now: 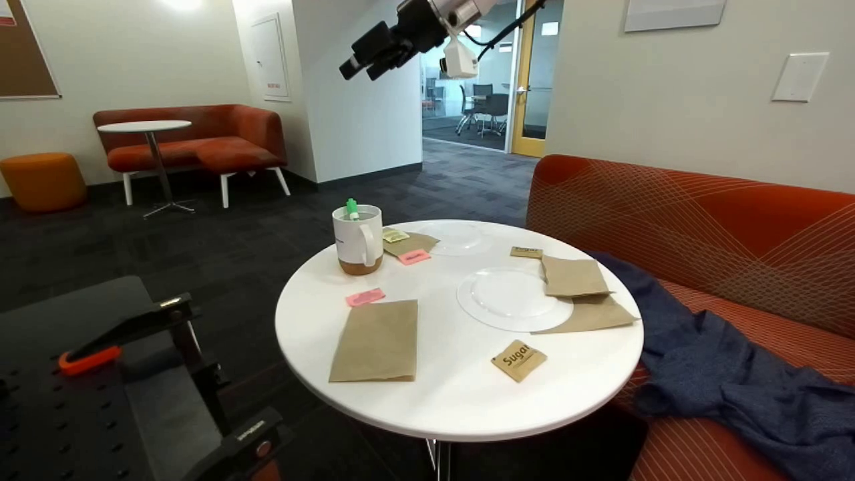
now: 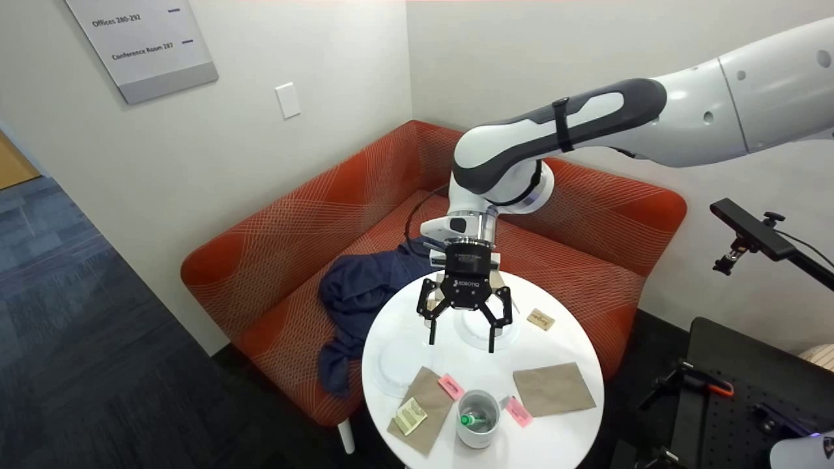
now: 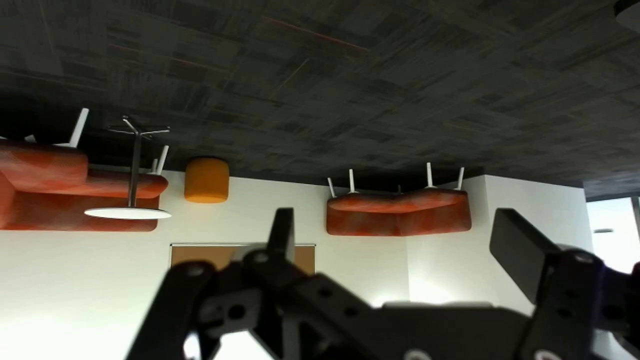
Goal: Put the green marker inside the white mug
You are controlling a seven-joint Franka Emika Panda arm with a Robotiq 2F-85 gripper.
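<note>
The white mug (image 1: 349,242) with its brown base band stands upright near the table's edge, and it also shows in an exterior view from above (image 2: 479,440). The green marker (image 1: 352,207) is inside the mug, its green end sticking up at the rim. From above, the marker (image 2: 467,420) leans against the mug's inner wall. My gripper (image 1: 361,71) is high above the table, well apart from the mug. Its fingers are spread with nothing between them, seen in an exterior view (image 2: 461,346) and in the wrist view (image 3: 395,214). The wrist view shows neither mug nor marker.
The round white table (image 1: 441,394) bears clear plates (image 1: 514,300), brown napkins (image 1: 377,341), pink packets (image 1: 365,297) and sugar packets (image 1: 520,361). A red sofa (image 2: 313,225) with a dark blue cloth (image 2: 361,286) borders it. A black cart (image 1: 60,407) stands beside.
</note>
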